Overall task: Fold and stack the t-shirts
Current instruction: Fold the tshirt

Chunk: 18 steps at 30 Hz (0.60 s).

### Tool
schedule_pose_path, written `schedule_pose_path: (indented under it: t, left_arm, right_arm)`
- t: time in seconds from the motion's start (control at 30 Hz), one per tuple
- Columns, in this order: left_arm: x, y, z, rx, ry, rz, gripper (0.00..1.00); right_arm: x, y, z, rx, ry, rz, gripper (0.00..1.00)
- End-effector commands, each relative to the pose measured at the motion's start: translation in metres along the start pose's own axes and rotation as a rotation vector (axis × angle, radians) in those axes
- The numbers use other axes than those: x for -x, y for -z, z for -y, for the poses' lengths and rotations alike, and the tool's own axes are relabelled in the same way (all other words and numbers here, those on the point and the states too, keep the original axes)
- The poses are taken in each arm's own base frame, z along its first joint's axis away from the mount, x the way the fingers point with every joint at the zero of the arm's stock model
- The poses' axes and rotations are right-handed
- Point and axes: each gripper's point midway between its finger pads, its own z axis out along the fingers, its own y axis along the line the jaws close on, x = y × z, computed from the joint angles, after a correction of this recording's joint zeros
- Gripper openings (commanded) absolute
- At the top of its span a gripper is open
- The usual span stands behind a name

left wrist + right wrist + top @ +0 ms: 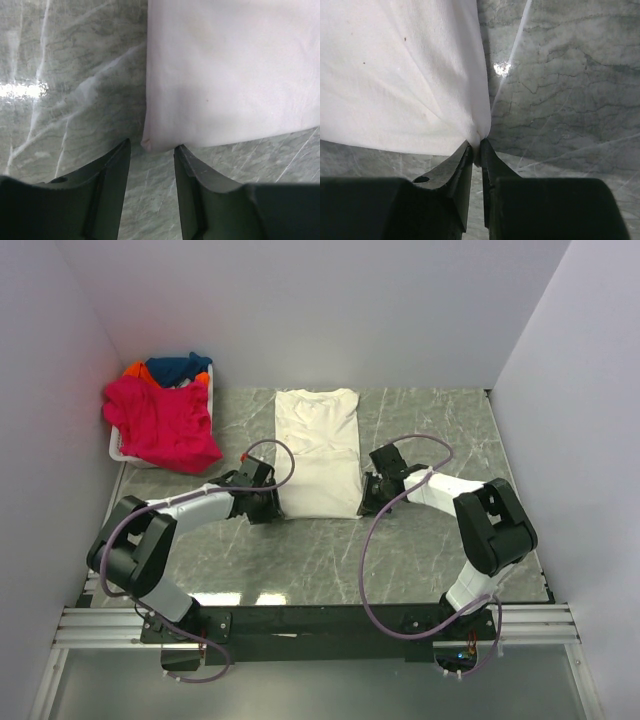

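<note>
While inside right tool (476,145), t-shirt (400,75) corner still seen.

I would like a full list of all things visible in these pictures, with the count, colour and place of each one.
cream shirt: one, cream-white, flat on the middle of the table, folded narrow
pink shirt: one, magenta, draped over the basket
blue shirt: one, dark blue, in the basket
orange shirt: one, orange, in the basket beside the blue
basket: one, white, far left corner
table: one, grey-green marble
cables: two, purple, one looping along each arm
left pincer: one, black, open at the cream shirt's near left corner
right pincer: one, black, shut on its near right corner
</note>
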Motion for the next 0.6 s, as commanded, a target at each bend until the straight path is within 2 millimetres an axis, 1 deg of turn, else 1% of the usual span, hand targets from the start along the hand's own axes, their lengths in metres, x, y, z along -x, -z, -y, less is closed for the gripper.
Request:
schedule_pose_path:
  t: [0.0, 0.13, 0.17, 0.27, 0.33, 0.43, 0.47, 0.5, 0.53, 0.57]
  left_arm:
    - [0.003, -0.005, -0.001, 0.025, 0.006, 0.004, 0.46]
    - [0.003, -0.008, -0.001, 0.035, 0.004, -0.008, 0.38]
    - [0.003, -0.009, -0.002, 0.039, 0.004, -0.011, 0.33]
    - [-0.002, -0.011, -0.005, 0.046, 0.006, -0.019, 0.26]
    - [-0.005, -0.012, -0.009, 0.051, 0.008, -0.025, 0.23]
    - [-0.006, -0.015, -0.01, 0.051, 0.006, -0.025, 0.15]
    - [-0.008, -0.016, -0.011, 0.054, 0.005, -0.03, 0.08]
    - [-0.008, -0.016, -0.012, 0.058, 0.002, -0.033, 0.04]
    - [-0.008, -0.016, -0.012, 0.058, 0.0, -0.033, 0.01]
    - [-0.009, -0.015, -0.012, 0.059, -0.003, -0.036, 0.0]
  right_arm:
    - [-0.016, -0.005, 0.011, -0.032, -0.003, -0.036, 0.17]
    - [-0.017, -0.005, 0.01, -0.029, -0.003, -0.038, 0.17]
    - [-0.017, -0.005, 0.01, -0.028, -0.003, -0.039, 0.16]
    - [-0.017, -0.005, 0.01, -0.029, -0.002, -0.041, 0.15]
    - [-0.016, -0.005, 0.009, -0.026, -0.001, -0.039, 0.15]
    - [-0.017, -0.005, 0.009, -0.023, -0.002, -0.046, 0.12]
    - [-0.017, -0.005, 0.009, -0.024, -0.002, -0.048, 0.1]
    - [-0.016, -0.005, 0.008, -0.023, -0.002, -0.045, 0.09]
    - [-0.017, -0.005, 0.008, -0.025, -0.001, -0.049, 0.06]
    - [-0.016, -0.004, 0.009, -0.027, -0.004, -0.047, 0.05]
